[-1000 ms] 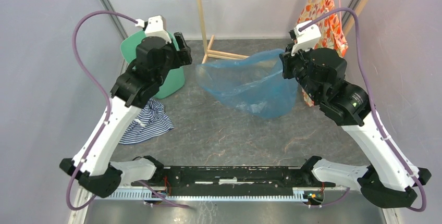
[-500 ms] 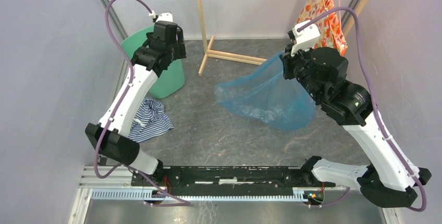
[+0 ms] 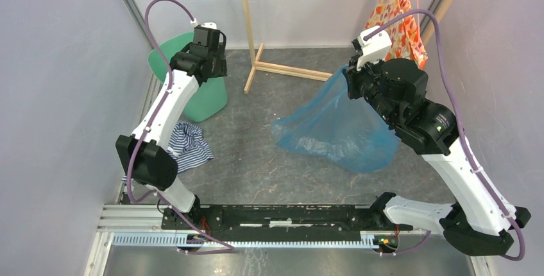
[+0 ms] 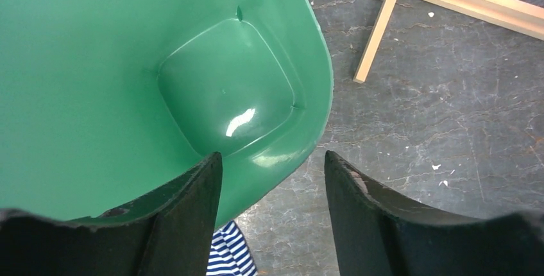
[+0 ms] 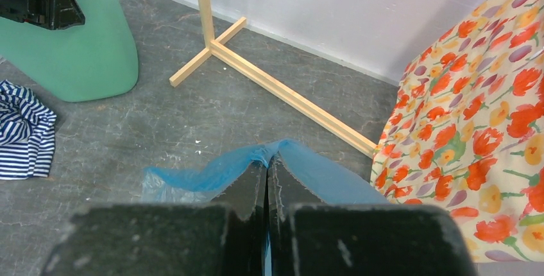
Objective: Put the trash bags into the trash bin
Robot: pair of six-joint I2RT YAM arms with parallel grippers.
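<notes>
Now left tool [image 4: 272, 158], spread, sits farther over bin [image 4: 96, 64]; right tool [image 5: 267, 165] pinches bag [image 3: 340, 128], held as high as before. Grey mottled table [image 3: 256, 160], white walls [image 3: 308, 0].

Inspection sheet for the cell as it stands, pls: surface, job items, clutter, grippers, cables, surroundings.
Surface: grey mottled table, a few white flecks.
Job's things: light-blue trash bag hangs from the right gripper, lower end on the table; green trash bin far left, inside empty.
Clutter: striped cloth beside the trash bin; wooden stand at the back.
Grippers: left gripper open at the trash bin's rim; right gripper shut on the trash bag.
Cables: purple cables loop off both arms, no snag seen.
Surroundings: white walls; floral fabric hanging far right.
</notes>
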